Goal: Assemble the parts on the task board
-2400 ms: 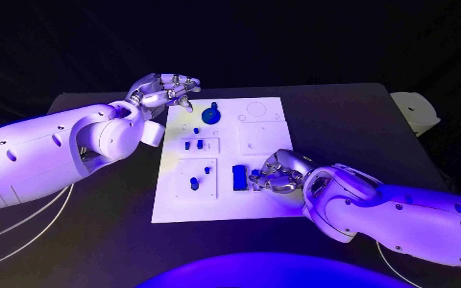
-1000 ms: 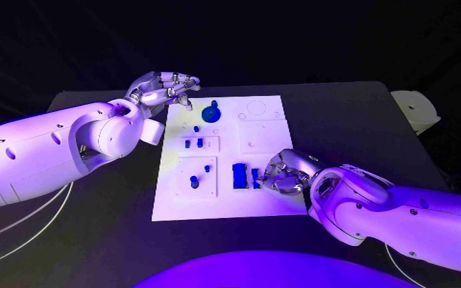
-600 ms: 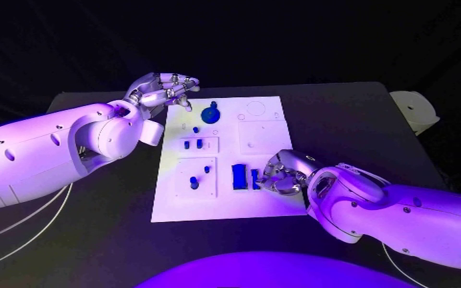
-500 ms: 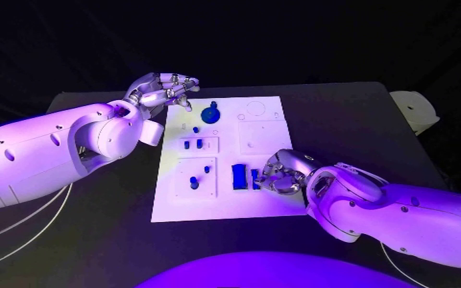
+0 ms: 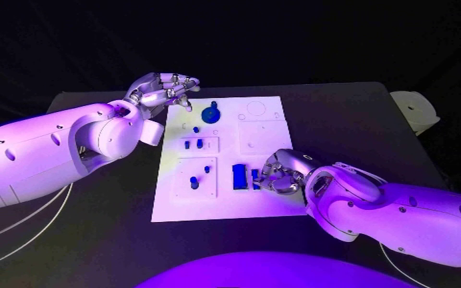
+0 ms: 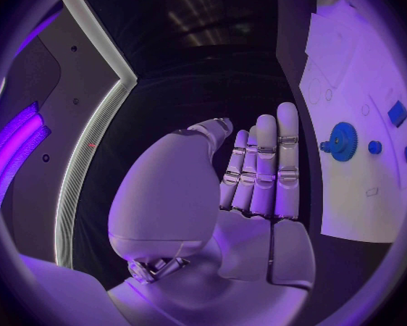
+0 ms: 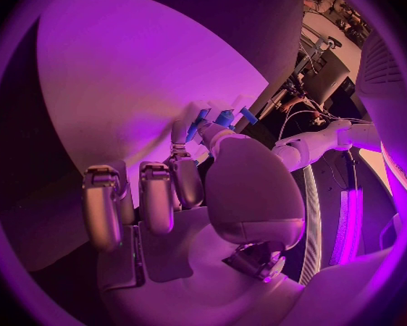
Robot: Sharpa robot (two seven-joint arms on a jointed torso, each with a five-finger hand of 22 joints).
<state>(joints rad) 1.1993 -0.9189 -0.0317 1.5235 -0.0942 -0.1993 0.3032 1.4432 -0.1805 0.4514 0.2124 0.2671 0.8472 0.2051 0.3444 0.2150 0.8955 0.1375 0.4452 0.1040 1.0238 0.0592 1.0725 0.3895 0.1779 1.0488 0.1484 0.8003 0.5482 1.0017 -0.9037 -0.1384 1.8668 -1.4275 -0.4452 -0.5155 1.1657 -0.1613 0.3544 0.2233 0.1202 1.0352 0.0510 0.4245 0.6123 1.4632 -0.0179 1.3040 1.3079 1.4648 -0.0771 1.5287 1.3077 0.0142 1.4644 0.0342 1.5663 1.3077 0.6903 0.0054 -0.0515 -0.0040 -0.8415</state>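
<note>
Fingers (image 5: 270, 183) of my right hand (image 5: 282, 173) are curled in low over the near right part of the board (image 5: 221, 209), their tips against a small blue part (image 5: 254, 179) there. From the head view I judge that I pinch it, though the grip itself is too small to be sure of; in the right wrist view blue pieces (image 7: 220, 117) show just past my thumb, and whether they touch it I cannot tell.

The step in hand, as I read it, is seating this small part beside the tall blue block (image 5: 238, 176), which stands just to its left. Next I would need a steady press straight down, with the part kept square to its slot and my fingers kept off the block.

The small part is dark blue, narrow and upright, close against the block. Further up the board lie a blue gear (image 5: 210, 115) with a round stud (image 5: 196, 129) near it, two short pegs (image 5: 192, 145) in a raised plate, and another piece (image 5: 194, 183) in the near left plate.

My left hand (image 5: 163, 90) hovers over the board's far left corner, fingers loosely apart and holding nothing; the left wrist view shows them straight and side by side, the gear beyond them.
</note>
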